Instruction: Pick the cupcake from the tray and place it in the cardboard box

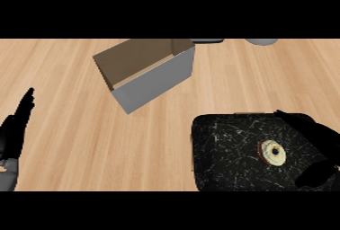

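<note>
Cupcake (273, 152) beside right hand (319, 139)

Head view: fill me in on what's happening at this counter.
The right robot hand is over the black tray at the lower right, fingers and thumb spread around the cupcake, which sits on the tray. It is not clearly gripped yet. The open cardboard box stands up and to the left of the tray on the wooden counter, with nothing visible inside it. The left robot hand rests open at the left edge, holding nothing.
</note>
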